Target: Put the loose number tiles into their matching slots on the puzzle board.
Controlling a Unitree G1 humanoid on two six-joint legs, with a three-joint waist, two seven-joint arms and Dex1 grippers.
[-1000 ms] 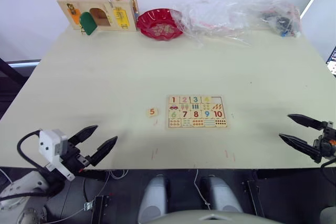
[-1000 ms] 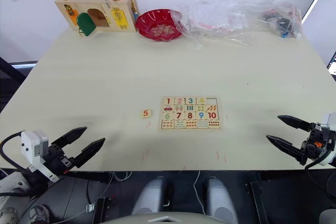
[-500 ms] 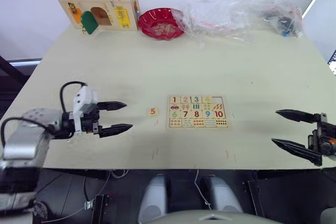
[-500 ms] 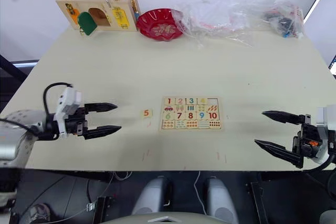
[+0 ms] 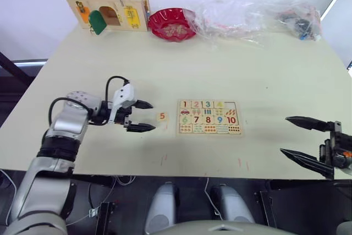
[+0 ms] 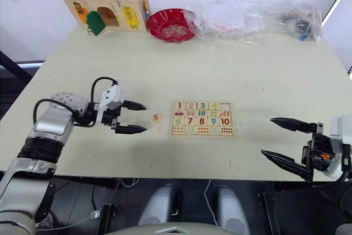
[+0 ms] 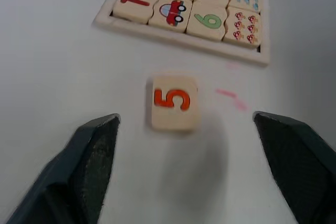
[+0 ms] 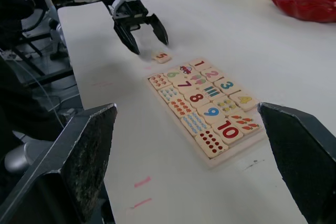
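Note:
One loose number tile, a pale square printed with an orange 5 (image 5: 161, 116), lies flat on the table just left of the puzzle board (image 5: 209, 133). The board's top row holds tiles 1 to 4. The slot at that row's right end (image 5: 231, 104) looks empty. My left gripper (image 5: 154, 116) is open and low over the table, its tips just left of the 5 tile, one on each side of it and not touching it. In the left wrist view the tile (image 7: 174, 103) lies between and just beyond the two fingers. My right gripper (image 5: 284, 135) hovers open near the table's front right edge, well right of the board.
A wooden box with coloured doors (image 5: 110, 9) stands at the far left corner, with a red bowl (image 5: 175, 24) beside it. Crumpled clear plastic bags (image 5: 258, 15) lie along the far edge. Faint red marks (image 5: 163, 160) dot the table near the front edge.
My left arm has swung from the table's front left edge in over the table, up to the 5 tile. The right gripper has risen and moved sideways. The tile and board have not moved.

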